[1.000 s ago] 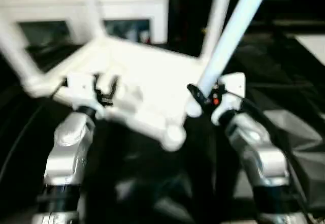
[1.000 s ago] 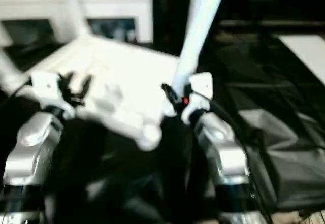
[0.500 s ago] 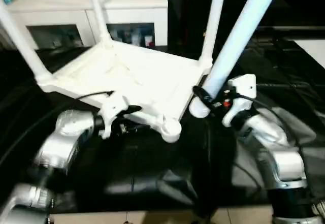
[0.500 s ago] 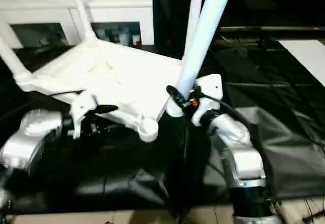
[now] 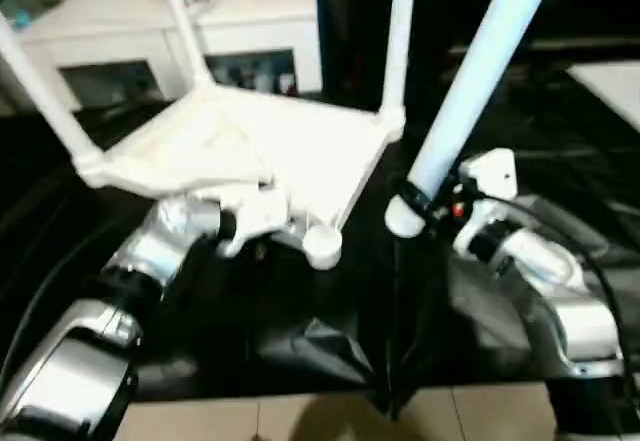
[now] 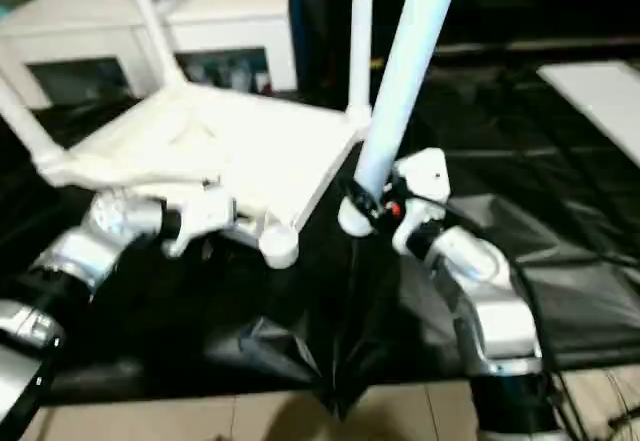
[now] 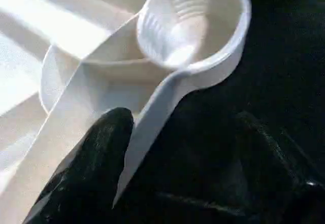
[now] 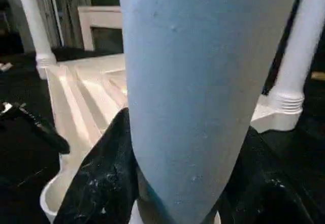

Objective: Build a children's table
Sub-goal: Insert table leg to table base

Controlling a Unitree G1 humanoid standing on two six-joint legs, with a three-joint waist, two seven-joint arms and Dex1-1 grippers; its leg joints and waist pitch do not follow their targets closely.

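Observation:
The children's table lies upside down: a white tabletop (image 5: 250,146) with three white legs standing in its corner sockets. The near corner socket (image 5: 322,244) is empty and also shows as a ribbed cup (image 7: 190,28). My left gripper (image 5: 258,223) is open at the tabletop's near edge beside that socket. Its fingers (image 7: 96,168) straddle the thin rim (image 7: 152,117) without clamping it. My right gripper (image 5: 425,206) is shut on the fourth leg (image 5: 470,81). That leg leans up and to the right, its lower end (image 5: 403,221) hanging right of the empty socket. In the right wrist view the leg (image 8: 203,82) sits between black fingers (image 8: 101,183).
A white cabinet (image 5: 150,36) with glass doors stands behind the table. Crumpled black cloth (image 5: 300,346) covers the surface under and in front of the tabletop. A pale board (image 5: 612,86) lies at the far right, and tan floor (image 5: 300,423) shows at the near edge.
My left arm has swung in toward the near corner, and its fingers now stand wider around the tabletop's rim. The right gripper still holds the leg in much the same place.

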